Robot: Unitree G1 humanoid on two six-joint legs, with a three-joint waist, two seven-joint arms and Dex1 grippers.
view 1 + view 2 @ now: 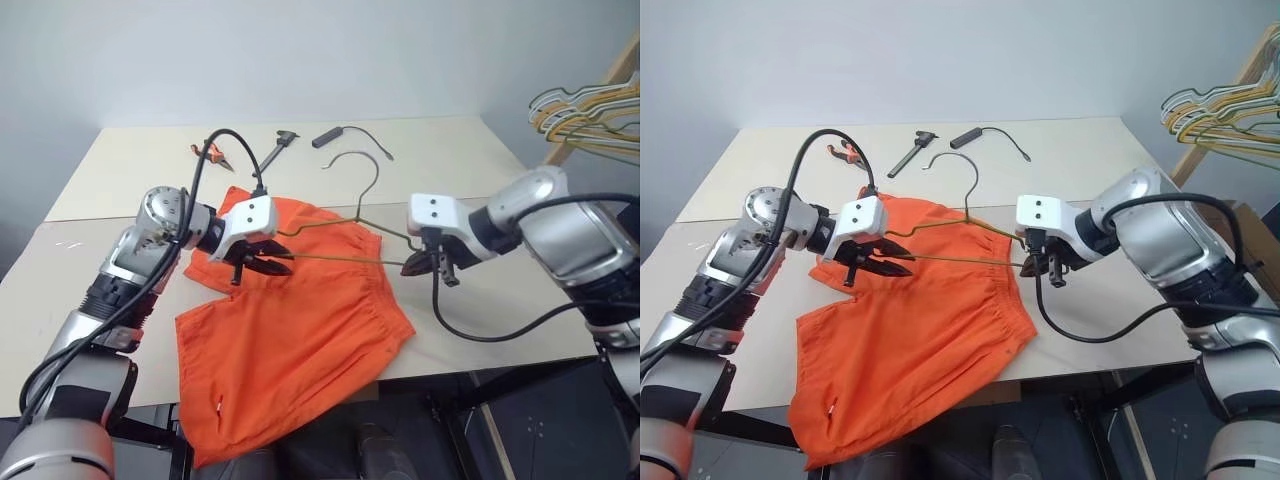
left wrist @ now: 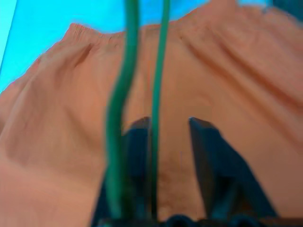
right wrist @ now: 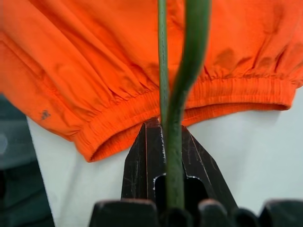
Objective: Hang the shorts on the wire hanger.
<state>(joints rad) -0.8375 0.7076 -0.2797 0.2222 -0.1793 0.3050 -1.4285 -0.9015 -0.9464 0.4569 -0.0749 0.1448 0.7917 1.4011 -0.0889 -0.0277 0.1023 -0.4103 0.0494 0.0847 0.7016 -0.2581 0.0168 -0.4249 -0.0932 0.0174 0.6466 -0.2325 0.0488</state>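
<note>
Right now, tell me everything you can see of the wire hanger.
The wire hanger is one thin, bare, dull olive-grey wire: a flat triangle, twisted neck and curved hook. It hangs level above the orange shorts, hook toward the table's far edge. The right gripper is shut on one end; the other end passes between the left gripper's parted fingers.
</note>
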